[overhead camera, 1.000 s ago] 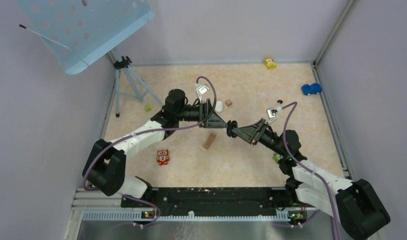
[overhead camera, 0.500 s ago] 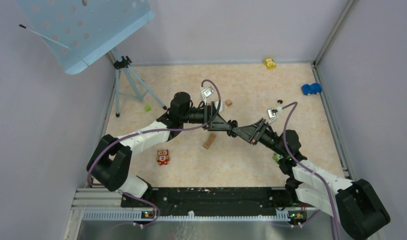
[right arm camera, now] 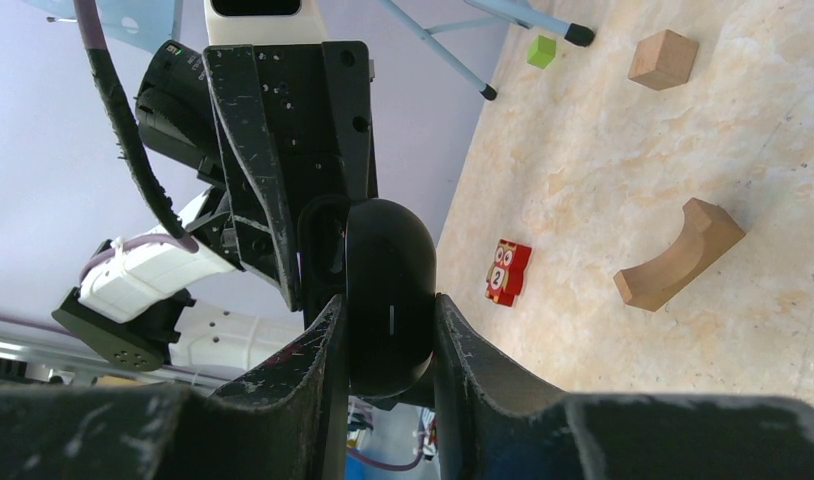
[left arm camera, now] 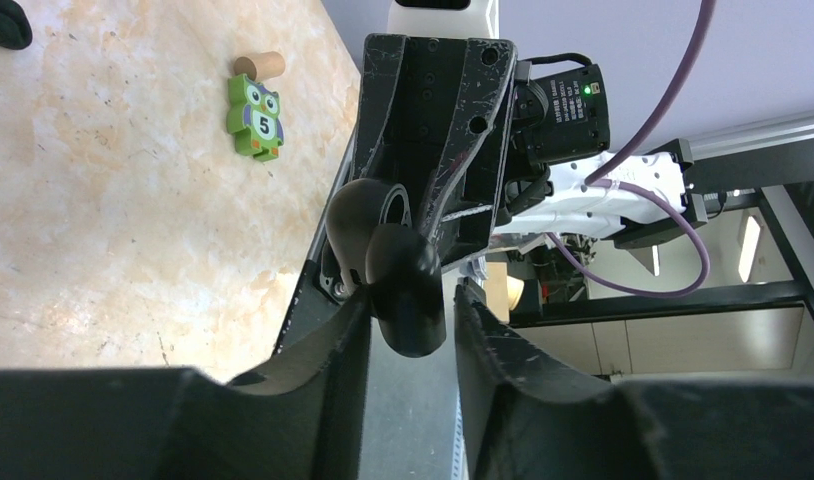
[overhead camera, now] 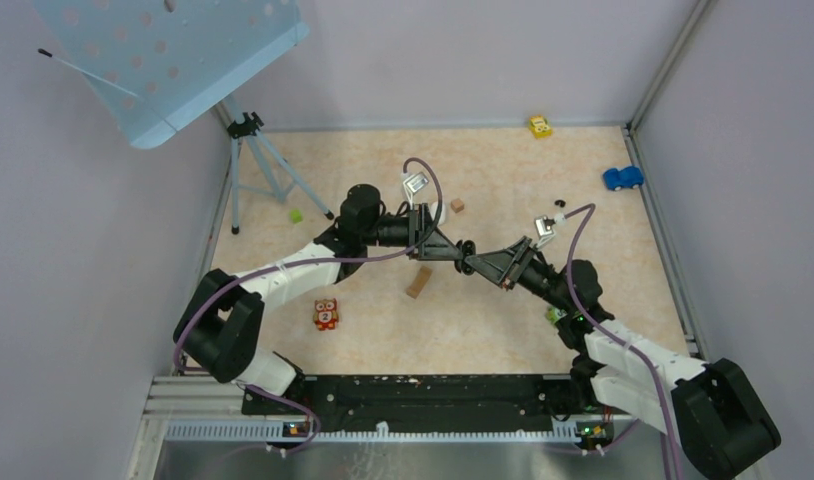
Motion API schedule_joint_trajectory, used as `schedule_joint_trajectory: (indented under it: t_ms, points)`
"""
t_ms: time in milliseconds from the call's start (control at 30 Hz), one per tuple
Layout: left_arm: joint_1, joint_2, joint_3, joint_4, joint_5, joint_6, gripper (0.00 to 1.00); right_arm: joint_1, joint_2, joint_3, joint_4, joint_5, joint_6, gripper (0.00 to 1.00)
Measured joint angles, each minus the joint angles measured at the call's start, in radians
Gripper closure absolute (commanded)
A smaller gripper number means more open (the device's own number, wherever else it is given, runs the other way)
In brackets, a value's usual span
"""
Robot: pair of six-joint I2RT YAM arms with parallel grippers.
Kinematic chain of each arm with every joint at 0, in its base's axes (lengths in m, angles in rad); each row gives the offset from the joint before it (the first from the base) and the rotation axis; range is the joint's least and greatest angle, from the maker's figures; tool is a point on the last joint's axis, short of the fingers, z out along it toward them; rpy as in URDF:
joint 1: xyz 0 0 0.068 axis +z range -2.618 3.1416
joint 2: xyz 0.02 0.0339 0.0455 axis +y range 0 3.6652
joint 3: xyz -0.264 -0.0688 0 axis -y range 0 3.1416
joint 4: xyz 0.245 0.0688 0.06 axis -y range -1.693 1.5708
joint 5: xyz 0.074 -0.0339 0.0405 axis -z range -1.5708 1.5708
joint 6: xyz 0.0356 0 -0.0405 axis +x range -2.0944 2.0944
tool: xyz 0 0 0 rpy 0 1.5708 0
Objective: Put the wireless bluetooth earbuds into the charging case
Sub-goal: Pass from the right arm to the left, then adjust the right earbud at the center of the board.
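Observation:
The black charging case (right arm camera: 388, 285) is clamped between my right gripper's (right arm camera: 383, 330) fingers and held above the table's middle (overhead camera: 465, 254). My left gripper (left arm camera: 408, 330) faces it tip to tip (overhead camera: 457, 247). Its jaws stand apart around the case's rounded end (left arm camera: 408, 295). The case touches one finger (left arm camera: 338, 340), with a gap to the other. What looks like the case's lid (left arm camera: 363, 215) sits behind that end. A tiny black earbud (overhead camera: 560, 203) lies on the table at the back right.
A tan arch block (overhead camera: 419, 281) (right arm camera: 683, 255) lies under the grippers. Also around are a small tan cube (overhead camera: 457, 205), a red owl block (overhead camera: 325, 314), a green owl block (left arm camera: 253, 118), a white rounded thing (overhead camera: 440, 209) behind my left wrist, a tripod (overhead camera: 253, 160), and blue (overhead camera: 623, 178) and yellow (overhead camera: 540, 126) toy cars.
My left gripper moved right until its fingers came around the end of the case held by my right gripper. For the last half second both arms have stayed almost still.

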Motion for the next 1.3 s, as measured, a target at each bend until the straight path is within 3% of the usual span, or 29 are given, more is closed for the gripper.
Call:
schedule_joint_trajectory:
  t_ms: [133,367,400,433,467,567,667,800,933,1067,1200,1300]
  points:
    - [0.000,0.000,-0.001,0.000,0.000,-0.002,0.74,0.000,-0.001,0.000,0.000,0.000,-0.001,1.00]
    - [0.000,0.000,-0.002,0.000,0.000,-0.006,0.92,0.000,-0.002,0.000,-0.005,0.001,-0.002,0.89]
    - [0.000,0.000,-0.002,0.000,0.000,-0.006,0.97,0.000,-0.003,0.000,-0.008,0.001,-0.002,0.79]
    - [0.000,0.000,-0.002,0.000,0.000,-0.006,1.00,0.000,-0.006,0.000,-0.010,0.001,-0.002,0.57]
    - [0.000,0.000,-0.002,0.000,0.000,-0.007,1.00,0.000,-0.009,0.000,-0.013,0.002,-0.003,0.44]
    - [0.000,0.006,-0.002,0.001,0.002,-0.009,1.00,0.000,-0.023,0.000,-0.032,0.005,-0.008,0.32]
    - [0.000,0.022,-0.002,-0.004,0.005,-0.008,1.00,-0.001,-0.054,0.002,-0.101,0.016,-0.027,0.30]
    - [0.017,0.031,-0.002,-0.041,0.019,0.008,1.00,-0.002,-0.166,0.089,-0.395,0.082,-0.126,0.29]
    - [0.074,0.030,0.000,-0.130,0.051,0.084,1.00,-0.002,-0.288,0.270,-0.811,0.303,-0.233,0.28]
    - [0.124,0.030,0.039,-0.289,0.086,0.202,1.00,-0.013,-0.278,0.410,-1.138,0.515,-0.335,0.32]
    - [0.129,0.030,0.082,-0.378,0.121,0.291,1.00,-0.050,-0.106,0.505,-1.346,0.651,-0.459,0.52]
    - [0.127,0.030,0.085,-0.410,0.140,0.323,1.00,-0.144,0.029,0.531,-1.373,0.658,-0.545,0.63]
